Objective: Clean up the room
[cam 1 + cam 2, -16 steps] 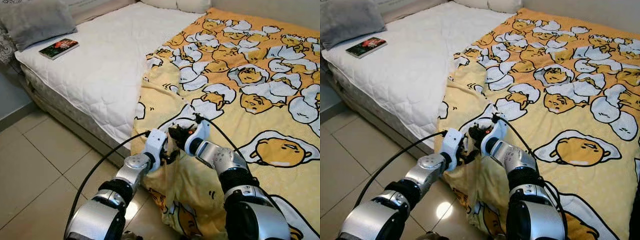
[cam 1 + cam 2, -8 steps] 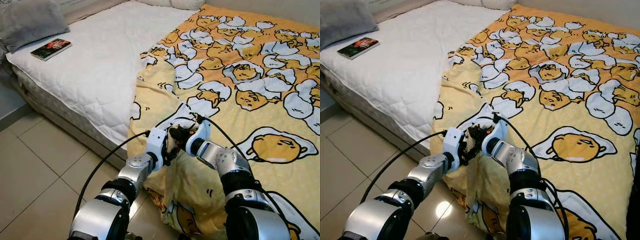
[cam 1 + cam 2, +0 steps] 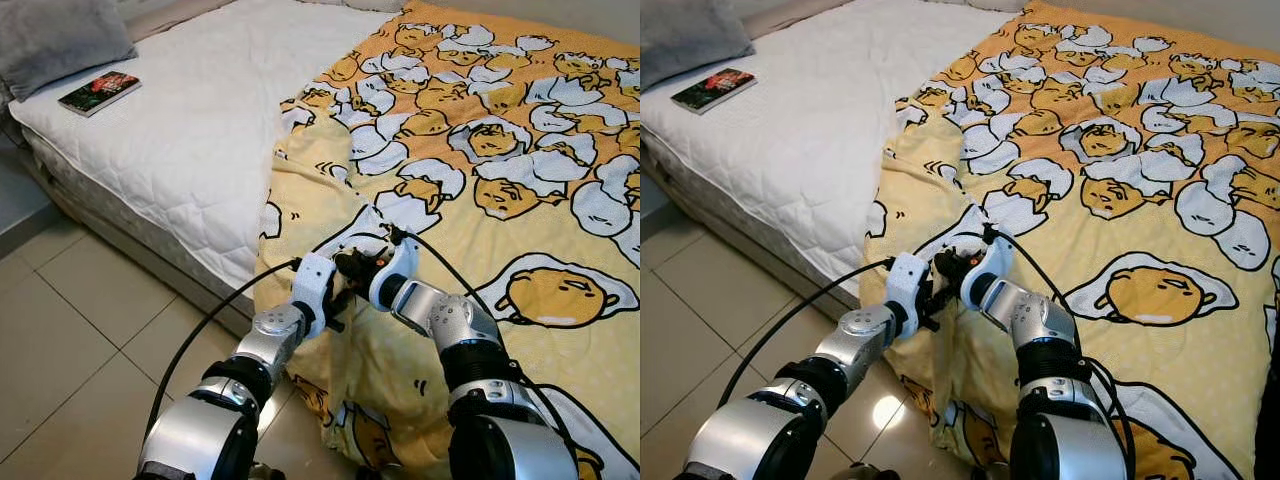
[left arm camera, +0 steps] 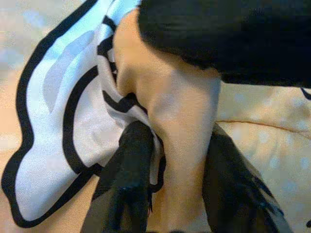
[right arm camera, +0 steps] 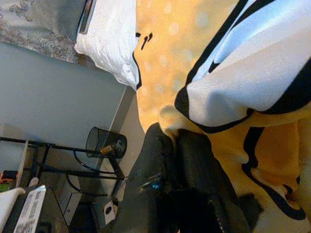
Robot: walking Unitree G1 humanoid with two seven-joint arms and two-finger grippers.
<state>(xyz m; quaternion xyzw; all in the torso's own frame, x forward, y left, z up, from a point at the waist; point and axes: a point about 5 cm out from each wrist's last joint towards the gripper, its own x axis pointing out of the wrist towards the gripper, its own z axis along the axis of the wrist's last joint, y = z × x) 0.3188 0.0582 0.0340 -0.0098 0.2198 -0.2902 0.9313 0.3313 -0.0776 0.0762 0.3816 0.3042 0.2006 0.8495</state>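
A: Which way's the blanket [image 3: 480, 190] from the fingers?

B: Both pinch one fold at the bed's [image 3: 190, 150] foot edge. Left gripper [image 3: 335, 300] and right gripper [image 3: 352, 266] are clamped tight on cloth, nearly touching; the rest runs away toward the far side.

A: Diff vs 1 s ago?

B: Grip's the same; only the cam shifted. Book [image 3: 98, 92] sits at the far corner.

A white quilted bed [image 3: 190, 140] carries a yellow egg-print blanket [image 3: 500, 190] at three o'clock; a dark book [image 3: 98, 92] and grey pillow [image 3: 60, 40] at ten.
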